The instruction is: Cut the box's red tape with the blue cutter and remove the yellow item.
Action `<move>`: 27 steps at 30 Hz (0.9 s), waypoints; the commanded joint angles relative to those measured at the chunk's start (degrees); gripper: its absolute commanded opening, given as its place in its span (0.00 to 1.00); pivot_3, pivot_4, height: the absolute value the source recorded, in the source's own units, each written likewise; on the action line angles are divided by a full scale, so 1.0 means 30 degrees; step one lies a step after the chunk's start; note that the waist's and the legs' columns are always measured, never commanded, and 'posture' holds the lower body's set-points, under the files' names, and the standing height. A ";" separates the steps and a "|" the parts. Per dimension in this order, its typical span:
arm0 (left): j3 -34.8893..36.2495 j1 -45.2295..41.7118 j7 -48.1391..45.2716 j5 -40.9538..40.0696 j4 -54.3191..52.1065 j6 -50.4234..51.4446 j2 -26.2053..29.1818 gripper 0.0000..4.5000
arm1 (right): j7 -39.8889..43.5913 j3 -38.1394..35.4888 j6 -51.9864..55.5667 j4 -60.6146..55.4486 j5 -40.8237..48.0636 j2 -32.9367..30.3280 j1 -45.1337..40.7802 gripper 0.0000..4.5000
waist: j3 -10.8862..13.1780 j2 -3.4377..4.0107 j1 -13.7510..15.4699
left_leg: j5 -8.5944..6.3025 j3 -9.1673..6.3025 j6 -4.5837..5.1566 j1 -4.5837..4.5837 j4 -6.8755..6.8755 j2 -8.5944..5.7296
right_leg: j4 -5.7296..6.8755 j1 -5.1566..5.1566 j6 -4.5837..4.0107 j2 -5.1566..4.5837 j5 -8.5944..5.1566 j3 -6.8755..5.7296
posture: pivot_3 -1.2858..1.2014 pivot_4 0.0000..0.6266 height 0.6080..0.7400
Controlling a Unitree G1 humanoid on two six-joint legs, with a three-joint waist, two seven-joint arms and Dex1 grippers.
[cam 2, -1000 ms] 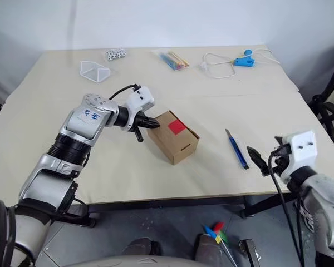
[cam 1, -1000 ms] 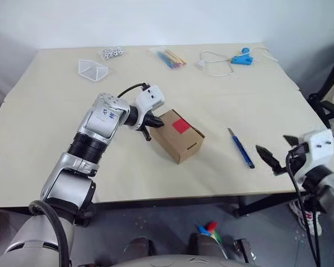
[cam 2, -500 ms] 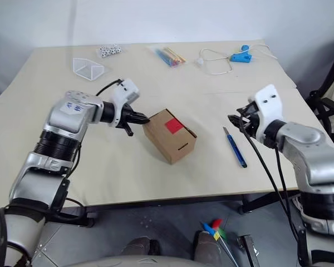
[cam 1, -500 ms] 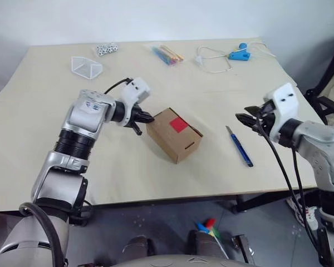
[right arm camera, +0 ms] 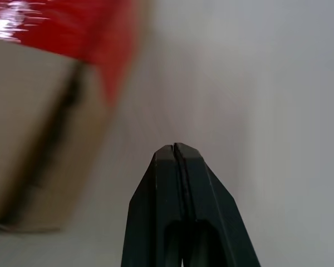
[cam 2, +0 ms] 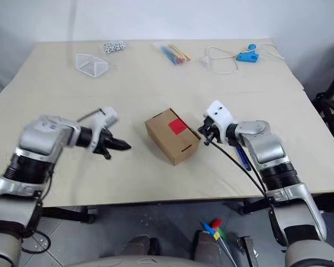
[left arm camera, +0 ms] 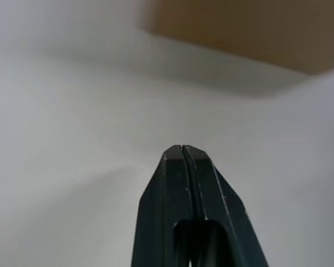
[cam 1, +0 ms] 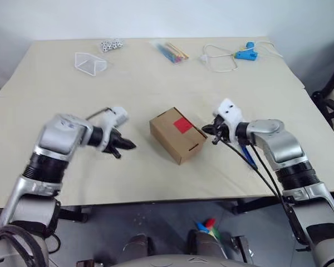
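- Left eye view: the left gripper hangs low over the table, its two black fingers pressed together with nothing between them.
- The box sits a short way off that gripper's tips, toward the right arm, with bare tabletop between them; they are apart, not touching.
- The right gripper is at the opposite side of the box, its tips just beside the carton's far corner; whether they touch the cardboard cannot be told.
- Right wrist view: its fingers meet in one closed wedge and grip nothing, with the carton and its tape blurred just ahead and to one side.
- Left wrist view: that gripper's fingers are likewise pinched shut and empty, the brown carton showing beyond the tips.
- The red tape lies on the box's top face, nearer the right gripper than the left.
- The blue cutter lies on the table behind the right gripper, under its wrist and cables, so only part of it shows; neither gripper has it.
- Well beyond both grippers, along the far edge, lie a light-blue tool with a white cord, a clear bag of coloured sticks, a clear plastic container and a cluster of small white pieces.
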 commanded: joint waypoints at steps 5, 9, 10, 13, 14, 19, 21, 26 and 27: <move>0.0602 -0.0954 0.2831 -0.0052 0.0969 -0.1183 -0.2593 0.00 | 0.0946 -0.0070 0.1889 -0.3436 0.0134 -0.0579 0.0550 0.01 | 0.0001 -0.0001 -0.0050 | 0.0008 -0.0023 -0.0013 -0.0009 0.0021 -0.0010 | 0.0003 0.0001 0.0001 0.0014 0.0001 -0.0005 | 0.52 0.24 1.00; 0.0559 -0.1810 0.3624 0.0213 0.2949 -0.2567 -0.3434 0.00 | 0.0999 -0.0172 0.3466 -0.5885 0.0417 -0.0927 0.1336 0.01 | 0.0001 -0.0001 -0.0051 | 0.0010 -0.0016 -0.0018 -0.0010 0.0015 -0.0011 | 0.0000 0.0000 0.0001 0.0022 0.0001 -0.0011 | 0.52 0.24 1.00; 0.0515 -0.1975 0.3642 0.0204 0.3287 -0.2768 -0.3507 0.00 | 0.0985 -0.0178 0.3871 -0.6443 0.0495 -0.0971 0.1494 0.01 | 0.0001 -0.0001 -0.0060 | 0.0010 -0.0013 -0.0018 -0.0010 0.0014 -0.0011 | -0.0001 -0.0001 0.0001 0.0022 0.0001 -0.0012 | 0.52 0.24 1.00; 0.0321 -0.2289 0.3536 0.0176 0.3980 -0.3321 -0.3613 0.00 | 0.0947 -0.0130 0.4802 -0.7876 0.0686 -0.1095 0.1929 0.01 | 0.0001 0.0000 -0.0097 | 0.0009 -0.0009 -0.0021 -0.0007 0.0006 -0.0009 | -0.0002 -0.0003 0.0001 0.0026 0.0001 -0.0013 | 0.52 0.24 1.00; 0.0170 -0.2411 0.3409 0.0214 0.4229 -0.3575 -0.3652 0.00 | 0.0892 -0.0046 0.5076 -0.8349 0.0694 -0.1169 0.2084 0.01 | 0.0001 -0.0001 -0.0075 | 0.0009 -0.0007 -0.0022 -0.0006 0.0006 -0.0009 | -0.0001 -0.0003 0.0001 0.0026 0.0001 -0.0014 | 0.52 0.24 1.00; -0.0630 -0.3023 0.2895 0.0347 0.5385 -0.4532 -0.4197 0.00 | 0.0320 -0.0184 0.6213 -1.0223 0.0699 -0.1361 0.2735 0.01 | 0.0001 -0.0001 0.0026 | 0.0009 -0.0004 -0.0022 -0.0010 0.0015 -0.0015 | -0.0005 -0.0001 0.0001 0.0025 0.0001 -0.0012 | 0.52 0.24 1.00; -0.0916 -0.3127 0.2814 0.0480 0.5656 -0.4796 -0.4398 0.00 | -0.0021 -0.0369 0.6447 -1.0521 0.0717 -0.1274 0.2848 0.01 | 0.0002 -0.0004 0.0038 | 0.0008 -0.0006 -0.0022 -0.0013 0.0021 -0.0021 | -0.0007 0.0001 0.0001 0.0023 0.0001 -0.0014 | 0.52 0.24 1.00; -0.0570 -0.3059 0.3065 0.0692 0.5866 -0.4747 -0.4232 0.00 | -0.1242 -0.0853 0.6601 -1.0685 0.0428 -0.1142 0.2954 0.01 | 0.0002 -0.0003 -0.0047 | 0.0009 -0.0001 -0.0023 -0.0010 0.0017 -0.0018 | -0.0007 0.0000 0.0001 0.0025 0.0001 -0.0014 | 0.52 0.24 1.00; -0.0523 -0.2979 0.3078 0.0780 0.5891 -0.4817 -0.4038 0.00 | -0.1505 -0.1015 0.6582 -1.0694 0.0360 -0.1213 0.2963 0.01 | 0.0002 -0.0004 -0.0049 | 0.0009 -0.0001 -0.0023 -0.0011 0.0017 -0.0018 | -0.0007 0.0000 0.0001 0.0025 0.0001 -0.0014 | 0.52 0.24 1.00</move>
